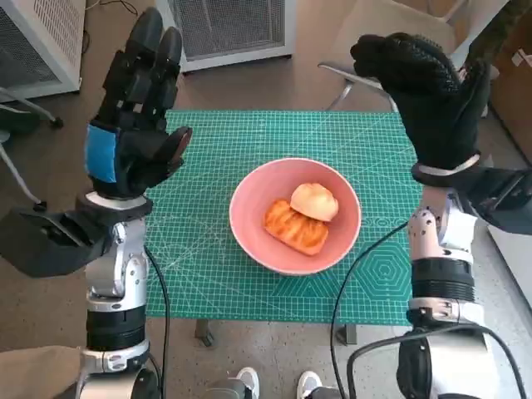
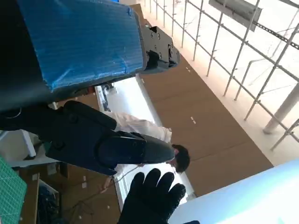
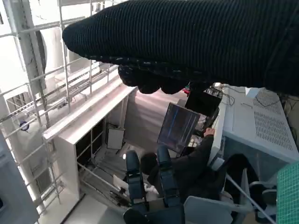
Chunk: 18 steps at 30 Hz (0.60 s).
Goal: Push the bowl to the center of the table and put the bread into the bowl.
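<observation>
The pink bowl (image 1: 295,216) sat near the middle of the green cutting mat (image 1: 208,249), holding a flat pastry (image 1: 293,229) and a round bun (image 1: 314,201). Both the left hand (image 1: 133,141) and right hand (image 1: 436,91) were raised, empty, the left fingers apart, suggesting the task was complete.

A round pink bowl (image 1: 295,216) holds a golden-brown ridged pastry (image 1: 294,228) and a pale cream bun with a tan top (image 1: 314,202). The counter (image 1: 208,274) is covered by a teal-green mat printed with fine white grid lines. The left robot hand (image 1: 137,125) is black with blue tape; the right robot hand (image 1: 432,91) wears a black knitted glove. The floor (image 1: 50,166) is brown.
</observation>
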Tool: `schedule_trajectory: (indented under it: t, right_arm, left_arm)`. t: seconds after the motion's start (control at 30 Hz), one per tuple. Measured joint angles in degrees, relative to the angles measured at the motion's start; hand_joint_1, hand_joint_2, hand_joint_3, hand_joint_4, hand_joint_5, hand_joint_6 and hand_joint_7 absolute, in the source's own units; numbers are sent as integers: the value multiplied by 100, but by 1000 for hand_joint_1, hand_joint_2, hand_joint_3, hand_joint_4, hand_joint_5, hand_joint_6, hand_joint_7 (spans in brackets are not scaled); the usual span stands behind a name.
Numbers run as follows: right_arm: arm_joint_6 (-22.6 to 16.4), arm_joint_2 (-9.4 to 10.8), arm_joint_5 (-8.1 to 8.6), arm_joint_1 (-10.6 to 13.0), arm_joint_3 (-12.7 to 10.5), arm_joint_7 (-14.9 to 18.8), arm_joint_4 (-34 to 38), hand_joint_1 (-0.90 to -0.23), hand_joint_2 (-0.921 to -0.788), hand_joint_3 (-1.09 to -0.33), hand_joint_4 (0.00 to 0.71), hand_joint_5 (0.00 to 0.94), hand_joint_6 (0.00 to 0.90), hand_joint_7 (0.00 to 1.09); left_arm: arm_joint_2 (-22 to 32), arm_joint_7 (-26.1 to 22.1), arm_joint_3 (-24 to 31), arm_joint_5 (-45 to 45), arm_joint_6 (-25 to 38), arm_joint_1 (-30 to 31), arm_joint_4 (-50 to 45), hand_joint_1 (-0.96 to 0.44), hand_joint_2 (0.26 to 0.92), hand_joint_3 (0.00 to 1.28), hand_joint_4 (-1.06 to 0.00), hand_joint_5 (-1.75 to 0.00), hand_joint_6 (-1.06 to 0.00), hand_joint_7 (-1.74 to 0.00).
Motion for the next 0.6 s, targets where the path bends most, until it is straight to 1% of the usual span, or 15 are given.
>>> schedule_trajectory:
  t: [0.43,0.6]
  right_arm:
    - [11,4,-4,2,21,-11,-60,-625,-921,-553,183,0,247,124]
    - [9,5,-43,9,51,-56,-85,-628,-921,-554,182,0,247,125]
  left_arm:
    - [-67,104,-125,206,-331,0,91,-575,921,222,-104,-11,-234,-72]
    - [-67,95,-135,204,-332,0,135,-559,921,213,-105,-10,-233,-75]
